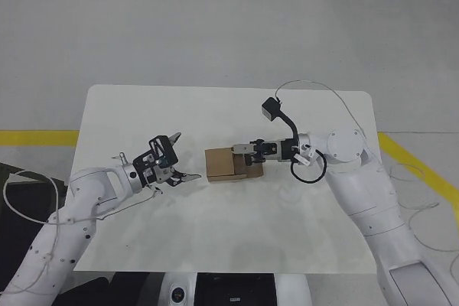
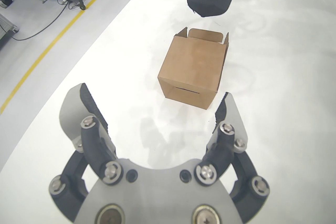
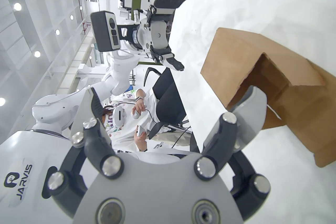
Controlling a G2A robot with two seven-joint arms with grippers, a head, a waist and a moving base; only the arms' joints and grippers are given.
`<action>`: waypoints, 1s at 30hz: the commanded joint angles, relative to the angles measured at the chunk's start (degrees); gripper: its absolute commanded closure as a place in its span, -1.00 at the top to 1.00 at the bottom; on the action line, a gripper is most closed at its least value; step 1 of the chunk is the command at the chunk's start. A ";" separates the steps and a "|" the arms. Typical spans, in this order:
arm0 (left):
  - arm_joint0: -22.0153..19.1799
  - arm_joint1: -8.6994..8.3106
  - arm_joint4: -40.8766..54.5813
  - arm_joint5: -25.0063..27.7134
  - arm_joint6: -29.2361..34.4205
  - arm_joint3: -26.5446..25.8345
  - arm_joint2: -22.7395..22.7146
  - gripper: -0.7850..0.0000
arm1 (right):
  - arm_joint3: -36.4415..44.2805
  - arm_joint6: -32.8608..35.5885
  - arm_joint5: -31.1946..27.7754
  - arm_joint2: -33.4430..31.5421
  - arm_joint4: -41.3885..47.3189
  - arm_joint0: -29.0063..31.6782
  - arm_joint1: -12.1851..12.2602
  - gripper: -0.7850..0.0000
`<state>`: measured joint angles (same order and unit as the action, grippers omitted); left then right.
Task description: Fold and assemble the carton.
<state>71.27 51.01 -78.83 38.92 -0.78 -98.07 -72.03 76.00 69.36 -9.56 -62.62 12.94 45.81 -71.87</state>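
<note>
Grey floor with a yellow line (image 1: 30, 138) surrounds the white desk (image 1: 214, 107); the brown carton (image 1: 228, 163) lies near the middle of the desk, well away from every edge and corner; it rests on one side, with its closed end turned toward the left claw (image 1: 185, 158) and its open end toward the right claw (image 1: 243, 151).

In the left wrist view the closed end shows a thin dark slit across its face; at the far end short flaps stick out around the opening.

The left claw hovers well above the desk on the side nearer the left edge; its jaws are spread wide and grip nothing; the carton sits just beyond its fingertips, apart from them, roughly in line with the gap between them.

The right claw is at the carton's open end, above the flaps; its jaws are also spread wide and clamp nothing; in the right wrist view one finger (image 3: 252, 104) is above the mouth of the opening, beside a folded inner flap, while the other finger (image 3: 90, 104) stands clear of the cardboard; whether the nearer finger touches the cardboard cannot be told.
</note>
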 commanded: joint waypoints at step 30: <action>-1.95 0.60 -12.58 2.75 -7.17 3.20 4.47 1.00 | -2.64 3.70 4.61 1.26 4.94 2.74 0.47 1.00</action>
<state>69.98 51.35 -91.15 42.33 -8.04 -95.21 -68.67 73.47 73.39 -5.25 -61.56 17.74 48.25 -71.40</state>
